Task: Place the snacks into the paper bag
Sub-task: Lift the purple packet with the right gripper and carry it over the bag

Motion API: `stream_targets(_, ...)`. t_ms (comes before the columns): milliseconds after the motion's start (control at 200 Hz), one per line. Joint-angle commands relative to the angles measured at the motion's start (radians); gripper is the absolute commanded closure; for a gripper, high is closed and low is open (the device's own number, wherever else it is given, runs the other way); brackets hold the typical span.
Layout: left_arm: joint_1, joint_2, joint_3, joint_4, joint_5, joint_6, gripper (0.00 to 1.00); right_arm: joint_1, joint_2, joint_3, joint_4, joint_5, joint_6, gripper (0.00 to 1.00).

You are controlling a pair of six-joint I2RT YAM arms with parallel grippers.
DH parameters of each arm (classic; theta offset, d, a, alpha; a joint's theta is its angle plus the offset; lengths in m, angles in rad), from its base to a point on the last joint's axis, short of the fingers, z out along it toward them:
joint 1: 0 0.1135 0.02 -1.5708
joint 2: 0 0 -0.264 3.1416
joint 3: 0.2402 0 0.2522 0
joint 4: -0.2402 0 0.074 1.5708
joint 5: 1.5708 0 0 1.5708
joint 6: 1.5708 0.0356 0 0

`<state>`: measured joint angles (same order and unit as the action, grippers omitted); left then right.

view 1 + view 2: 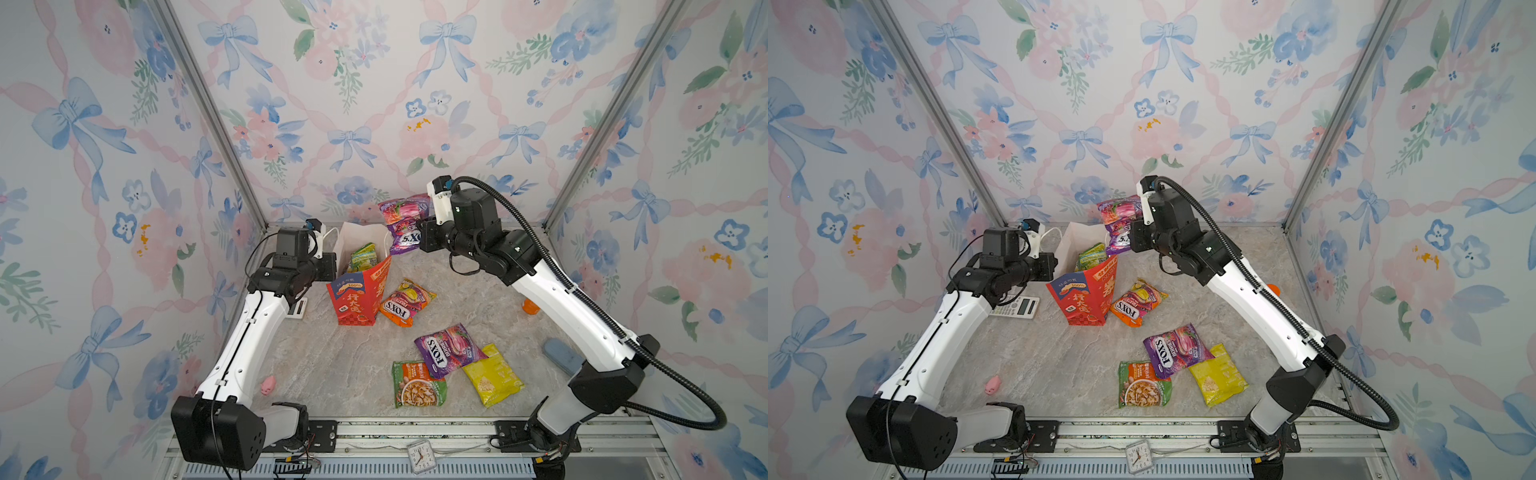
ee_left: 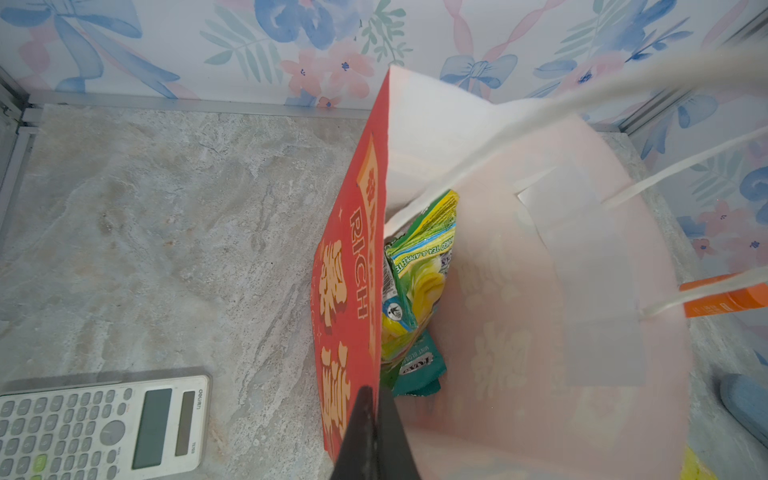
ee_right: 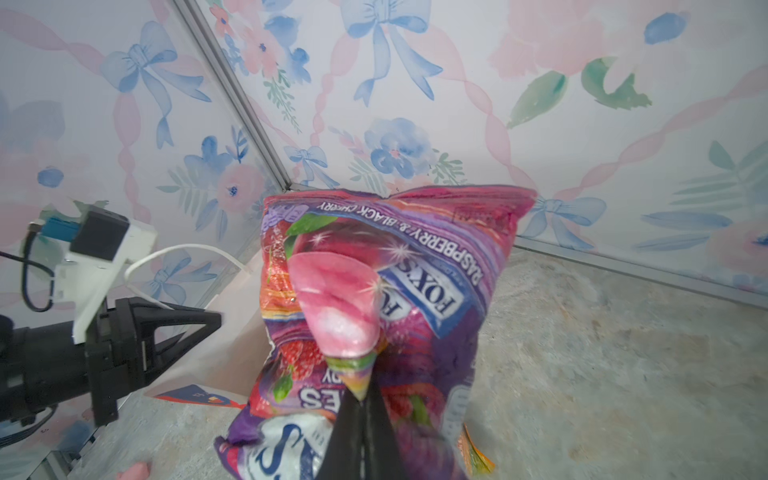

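The red paper bag (image 1: 357, 297) stands open at the back middle, its white inside showing. My left gripper (image 2: 376, 399) is shut on the bag's left wall (image 2: 353, 291) at the rim. A green-yellow snack (image 2: 419, 266) and a teal one (image 2: 417, 370) lie inside. My right gripper (image 3: 365, 399) is shut on a crumpled purple-pink FOX'S snack (image 1: 405, 224), held in the air over the bag's far right corner; whether it is one packet or two I cannot tell. On the table lie orange (image 1: 405, 303), purple (image 1: 446, 351), green (image 1: 417, 384) and yellow (image 1: 492, 376) snacks.
A calculator (image 1: 1017, 307) lies under the left arm beside the bag. A tiny pink toy (image 1: 269, 384) sits front left. An orange bottle (image 1: 530, 306) and a blue-grey object (image 1: 563, 355) lie behind the right arm. A small clock (image 1: 421, 456) rests on the front rail.
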<state>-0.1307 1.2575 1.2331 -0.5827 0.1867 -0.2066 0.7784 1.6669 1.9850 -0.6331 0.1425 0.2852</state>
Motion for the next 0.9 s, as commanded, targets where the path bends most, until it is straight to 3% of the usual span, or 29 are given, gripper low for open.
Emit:
stream_targets(0, -0.001, -0.022, -0.015, -0.031, 0.000, -0.007, 1.00, 0.042, 0.075, 0.127, 0.007, -0.016, -0.035, 1.00)
stream_targets(500, -0.001, -0.032, -0.020, -0.031, -0.009, -0.005, 1.00, 0.090, 0.478, 0.642, -0.076, -0.051, -0.005, 1.00)
stream_targets(690, -0.001, -0.029, -0.022, -0.031, -0.015, -0.001, 1.00, 0.088, 0.513, 0.640, -0.092, -0.014, -0.013, 1.00)
stream_targets(890, 0.000, -0.016, -0.020, -0.029, -0.020, 0.001, 1.00, 0.089, 0.470, 0.536, -0.081, 0.015, -0.015, 1.00)
